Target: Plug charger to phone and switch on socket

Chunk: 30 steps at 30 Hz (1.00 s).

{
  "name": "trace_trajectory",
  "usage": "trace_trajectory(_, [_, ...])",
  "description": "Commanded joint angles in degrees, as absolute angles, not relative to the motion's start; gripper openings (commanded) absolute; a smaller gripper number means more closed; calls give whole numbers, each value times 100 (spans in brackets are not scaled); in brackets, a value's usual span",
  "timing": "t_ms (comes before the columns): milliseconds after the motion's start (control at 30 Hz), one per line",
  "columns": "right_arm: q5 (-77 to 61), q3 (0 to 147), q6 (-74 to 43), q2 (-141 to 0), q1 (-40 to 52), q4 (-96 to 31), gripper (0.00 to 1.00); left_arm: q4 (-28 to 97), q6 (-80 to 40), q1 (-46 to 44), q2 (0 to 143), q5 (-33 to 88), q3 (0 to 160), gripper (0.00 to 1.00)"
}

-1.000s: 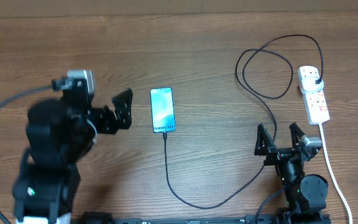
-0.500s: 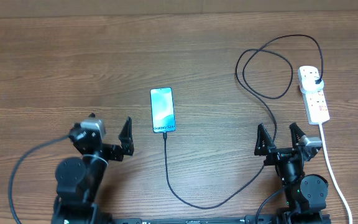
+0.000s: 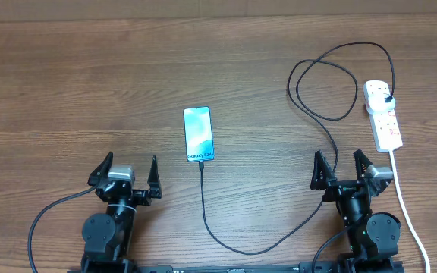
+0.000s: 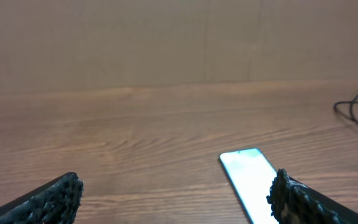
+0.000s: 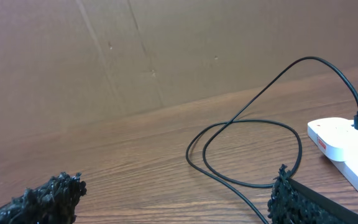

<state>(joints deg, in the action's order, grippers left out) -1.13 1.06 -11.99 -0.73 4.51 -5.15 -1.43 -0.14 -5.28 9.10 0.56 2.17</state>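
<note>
The phone [image 3: 198, 134] lies flat at the table's middle with a lit blue screen; it also shows in the left wrist view [image 4: 248, 180]. The black charger cable [image 3: 226, 239] runs from the phone's near end, loops right and up [image 5: 247, 130], and its plug sits in the white socket strip [image 3: 383, 115] at the far right [image 5: 347, 140]. My left gripper [image 3: 127, 168] is open and empty at the front left, left of the phone. My right gripper [image 3: 343, 167] is open and empty at the front right, left of the strip's white cord.
The strip's thick white cord [image 3: 405, 205] runs down the right side past my right arm. A brown wall backs the wooden table [image 3: 67, 83].
My left arm has drawn back from beside the phone to the front left edge and lowered. The right arm, phone, cable and strip have not moved.
</note>
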Motion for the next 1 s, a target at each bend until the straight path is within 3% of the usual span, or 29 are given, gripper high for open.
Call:
trace_trajectory(0, [-113,45,-1216,-16,421,-473,100,-196,250,-526,746,-113,73,100])
trace_trajectory(967, [-113,45,-1216,-16,421,-473,100,447,473,298,14,89,30,100])
